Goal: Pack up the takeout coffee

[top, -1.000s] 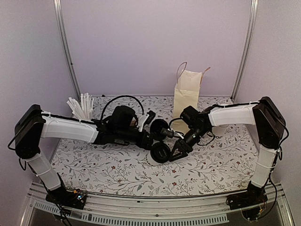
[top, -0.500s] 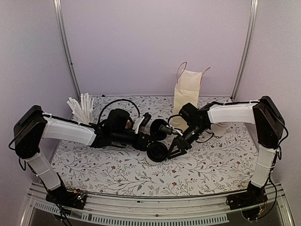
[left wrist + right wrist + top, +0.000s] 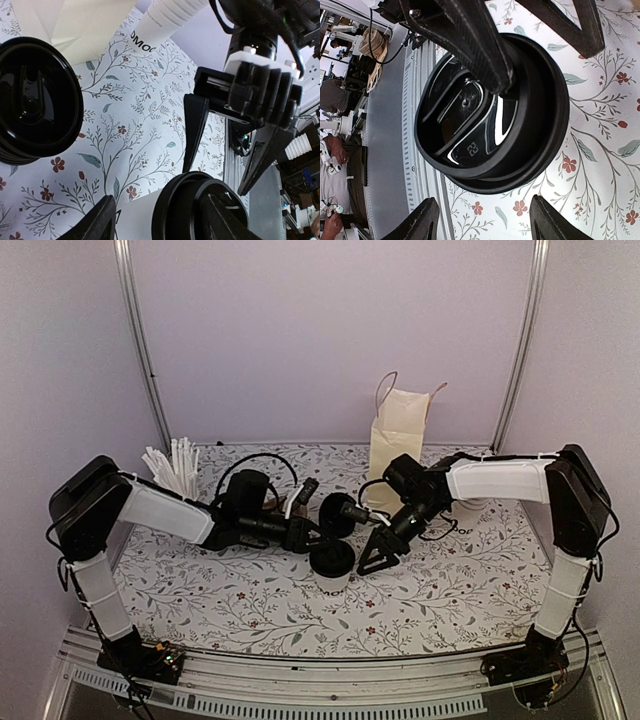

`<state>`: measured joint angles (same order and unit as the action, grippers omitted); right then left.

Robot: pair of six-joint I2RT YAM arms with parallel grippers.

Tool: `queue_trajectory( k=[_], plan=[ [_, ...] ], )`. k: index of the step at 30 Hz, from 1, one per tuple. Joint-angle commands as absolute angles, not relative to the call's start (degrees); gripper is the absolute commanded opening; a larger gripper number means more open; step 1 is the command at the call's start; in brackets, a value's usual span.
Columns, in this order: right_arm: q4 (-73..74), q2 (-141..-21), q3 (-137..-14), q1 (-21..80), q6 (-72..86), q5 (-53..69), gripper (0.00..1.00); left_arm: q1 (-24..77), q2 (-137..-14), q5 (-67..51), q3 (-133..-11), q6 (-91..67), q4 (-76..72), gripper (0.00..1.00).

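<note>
The takeout coffee is a white paper cup with a black lid, standing mid-table. In the left wrist view its lid and white wall sit between my left gripper fingers, one over the lid's top, the other beside the wall. From above, the left gripper reaches it from the left. My right gripper hangs just right of the cup, open and holding nothing. The right wrist view has the lid beyond the spread fingers of the right gripper, with the left gripper's fingers across the rim.
A cream paper bag with handles stands behind the cup. A stack of black lids sits close behind it. A lidless cup stack lies near the bag. White stir sticks stand at the back left.
My left gripper narrowed around the cup and turned a little. My right gripper widened and came off the cup, which shifted slightly left.
</note>
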<state>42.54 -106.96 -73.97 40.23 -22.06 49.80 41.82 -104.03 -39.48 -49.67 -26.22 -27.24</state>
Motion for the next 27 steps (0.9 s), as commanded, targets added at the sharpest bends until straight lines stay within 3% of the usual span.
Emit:
queue_trajectory(
  k=[1,10,22,27],
  plan=[
    [43.3,-104.6,-74.6,39.9,-22.9,50.1,0.65,41.5,-105.9,-42.3,-51.4,-25.1,-28.5,0.61],
    [44.7,-104.3,-77.5,37.2,-22.7,53.3,0.68,37.7,-94.8,-32.3,-54.0,-22.6,-14.3,0.82],
    [47.6,-110.0,-85.9,37.5,-27.2,51.7,0.72,44.6,-87.0,-21.6,-47.2,-33.3,-9.7,0.84],
    [47.9,-111.6,-86.7,39.1,-27.2,51.0,0.72,44.7,-89.2,-23.8,-45.6,-36.9,-13.6,0.82]
  ],
)
